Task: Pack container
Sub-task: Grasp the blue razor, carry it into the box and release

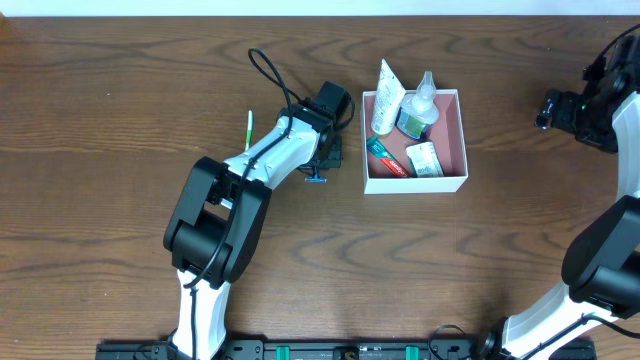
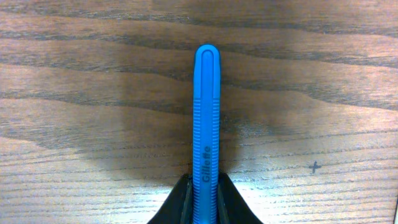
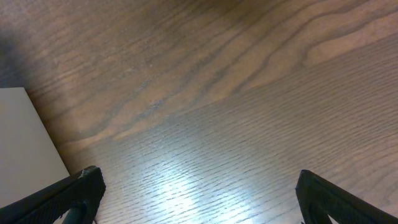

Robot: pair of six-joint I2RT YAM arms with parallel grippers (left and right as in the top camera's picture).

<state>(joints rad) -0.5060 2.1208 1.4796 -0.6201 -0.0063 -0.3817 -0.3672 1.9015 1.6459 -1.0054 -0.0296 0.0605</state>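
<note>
Just left of container (image 1: 415,184) on desk (image 1: 120,90): left claw (image 2: 205,202) clenched on blue razor (image 2: 206,112), gripped at one end, handle jutting forward, likely for lengthwise drop. Container holds tube (image 1: 387,97), bottle (image 1: 418,105), sachet (image 1: 424,159); pink floor bare along right side. Right claw (image 3: 202,194) released, well right, out of way

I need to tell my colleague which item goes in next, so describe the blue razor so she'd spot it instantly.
Find the square pink-lined container with white walls on the wooden table. Just left of it, the left pincer pinches the Gillette razor. It's the only bright blue, ribbed handle; the nearby stick is green and white.
</note>
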